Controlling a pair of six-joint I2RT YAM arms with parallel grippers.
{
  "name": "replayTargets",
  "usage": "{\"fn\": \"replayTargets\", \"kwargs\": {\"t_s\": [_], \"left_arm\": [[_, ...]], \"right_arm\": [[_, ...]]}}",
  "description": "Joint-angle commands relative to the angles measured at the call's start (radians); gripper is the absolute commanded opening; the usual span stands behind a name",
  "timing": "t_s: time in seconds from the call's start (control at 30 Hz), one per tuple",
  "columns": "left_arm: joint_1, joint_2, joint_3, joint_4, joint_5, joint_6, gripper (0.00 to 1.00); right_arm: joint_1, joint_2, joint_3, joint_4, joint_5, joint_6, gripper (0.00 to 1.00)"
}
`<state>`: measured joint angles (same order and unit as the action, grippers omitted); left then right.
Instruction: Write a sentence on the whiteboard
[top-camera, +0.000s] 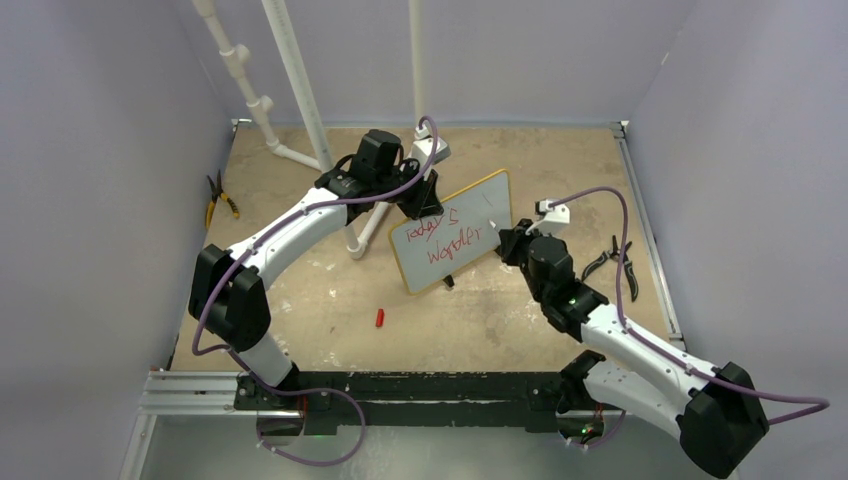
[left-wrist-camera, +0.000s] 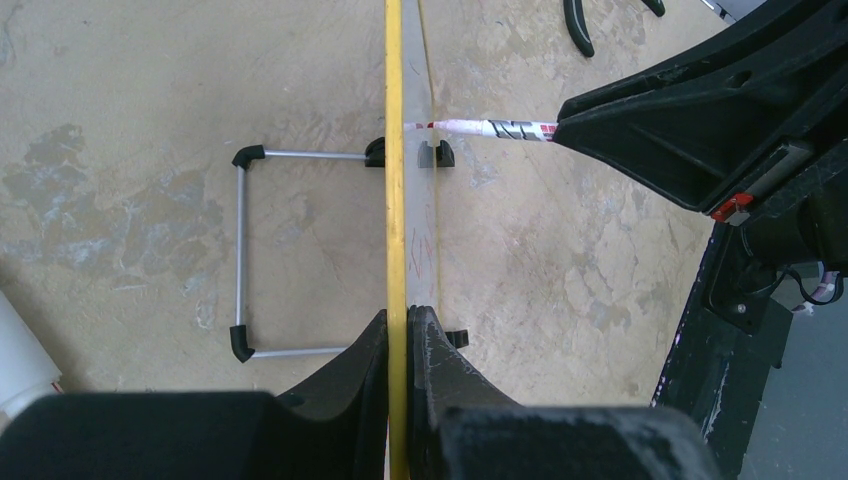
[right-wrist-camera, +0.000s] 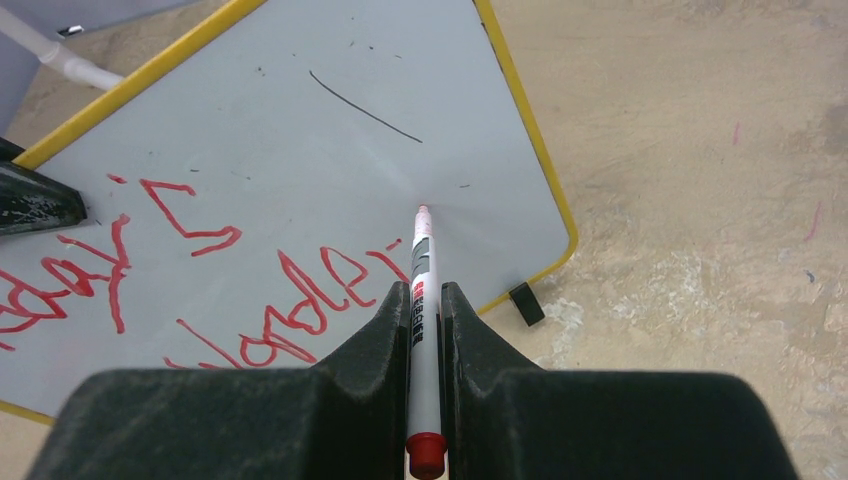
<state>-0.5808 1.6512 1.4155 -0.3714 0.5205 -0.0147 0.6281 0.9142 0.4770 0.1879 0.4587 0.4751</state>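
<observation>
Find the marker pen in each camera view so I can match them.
Top external: marker right of centre, tip at the whiteboard's right end.
Left wrist: upper middle, lying horizontal, tip at the board.
Right wrist: bottom centre, clamped in the right pincer.
Shared landmark: the board's yellow frame.

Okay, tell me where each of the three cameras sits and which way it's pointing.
Top external: above and behind the arm bases, looking down on the table; both arms show, with the whiteboard between them.
Left wrist: looks along the whiteboard's yellow edge; the left gripper clamps it at the bottom of the view.
Right wrist: faces the written side; the right gripper holds the marker, tip at the board.
Shared: both wrist views show the marker and the whiteboard.
</observation>
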Motion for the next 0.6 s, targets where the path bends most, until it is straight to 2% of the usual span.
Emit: {"fn": "replayTargets", "kwargs": {"t_s": [0.0,0.3,0.57], "left_arm": [[-0.001,-0.004,0.003,0.007,0.012,0.022,0.0],[-0.001,-0.002,0.004,0.008,0.013,0.023,0.0],[-0.001,-0.001,0.005,0.009,0.014,0.023,0.0]], "right_arm": [[-0.005,-0.002,0.058,0.073,0.003,-0.038,0.0],[-0.005,0.008,0.044,0.074,-0.075,-0.048,0.0],[-0.005,-0.003,0.001,0.041,-0.081,-0.016,0.0]]}}
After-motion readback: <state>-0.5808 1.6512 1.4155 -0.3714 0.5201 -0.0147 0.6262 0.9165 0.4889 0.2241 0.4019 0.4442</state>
